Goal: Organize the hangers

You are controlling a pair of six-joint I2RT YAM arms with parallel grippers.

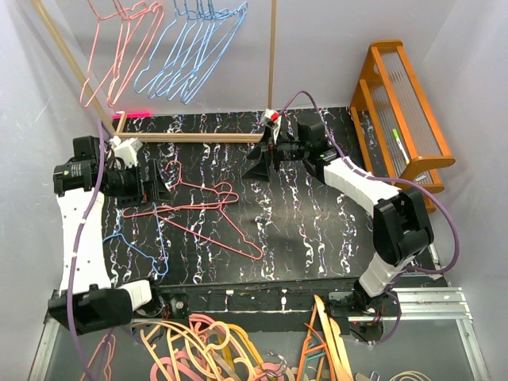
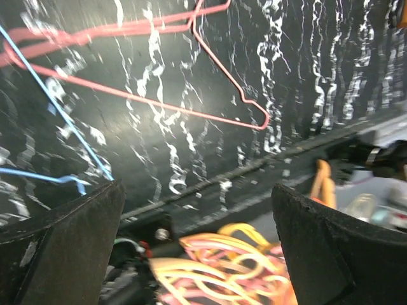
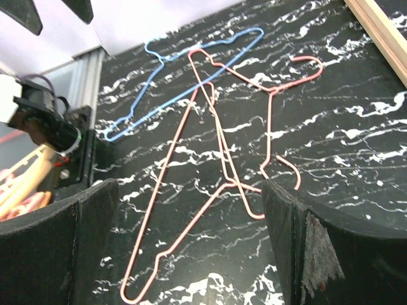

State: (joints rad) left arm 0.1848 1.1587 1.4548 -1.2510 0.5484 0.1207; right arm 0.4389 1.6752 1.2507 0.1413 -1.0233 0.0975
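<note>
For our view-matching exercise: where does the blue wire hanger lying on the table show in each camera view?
Top external: blue hanger at lower left.
Left wrist: left side, cropped.
Right wrist: upper left.
Shared landmark: the pink hanger overlapping it.

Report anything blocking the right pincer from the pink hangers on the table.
Nothing visible does. The right pincer is open, with the pink hangers exposed on the table ahead of it. A blue hanger crosses one.
</note>
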